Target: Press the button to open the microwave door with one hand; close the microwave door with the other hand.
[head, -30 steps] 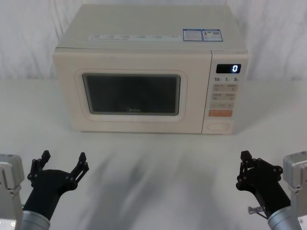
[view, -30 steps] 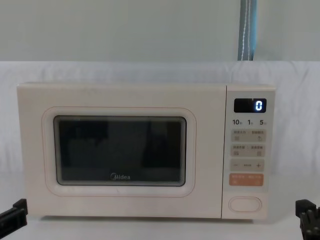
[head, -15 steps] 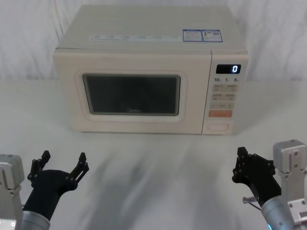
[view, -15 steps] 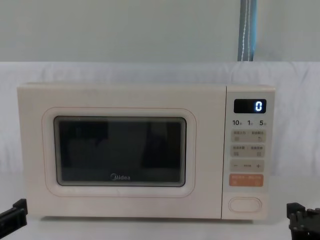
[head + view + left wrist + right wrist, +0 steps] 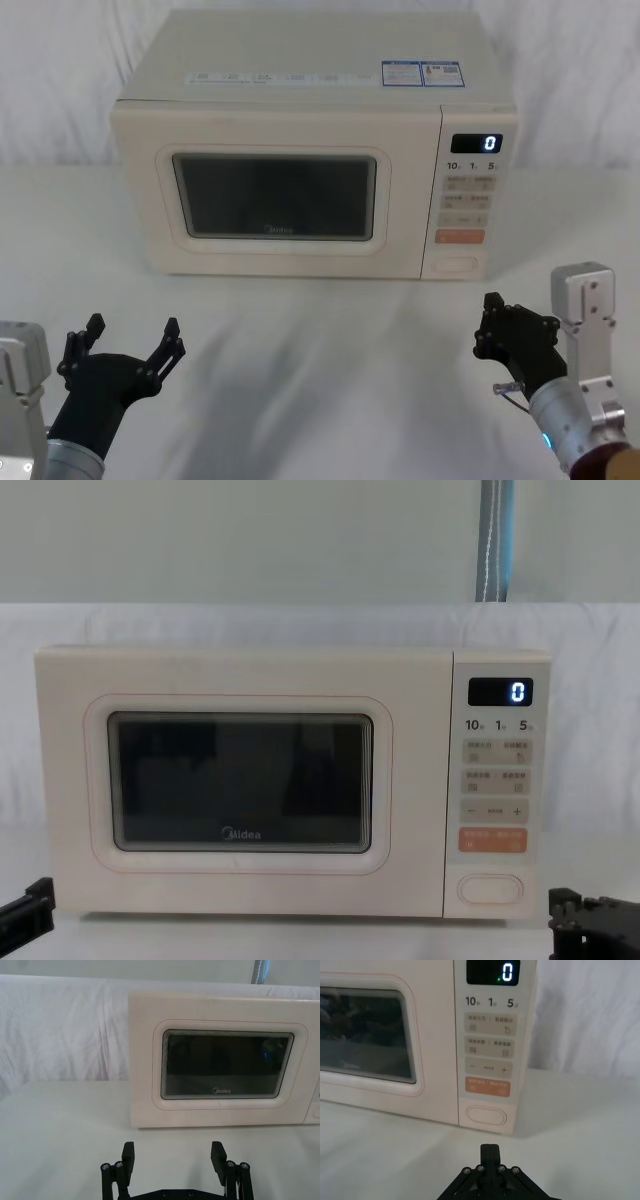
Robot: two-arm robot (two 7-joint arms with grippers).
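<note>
While the left gripper (image 5: 128, 345) rested spread open, the clenched right gripper (image 5: 487, 325) had shifted inward toward the button (image 5: 455, 265), so the microwave door (image 5: 270, 195) remained shut, unpressed.

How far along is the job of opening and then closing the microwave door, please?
Nothing is done yet: the microwave door is shut and the button untouched. In hand: the right gripper, fingers shut, points at the button from short of it. The left gripper waits open, low on the left. Pressing and closing remain.
</note>
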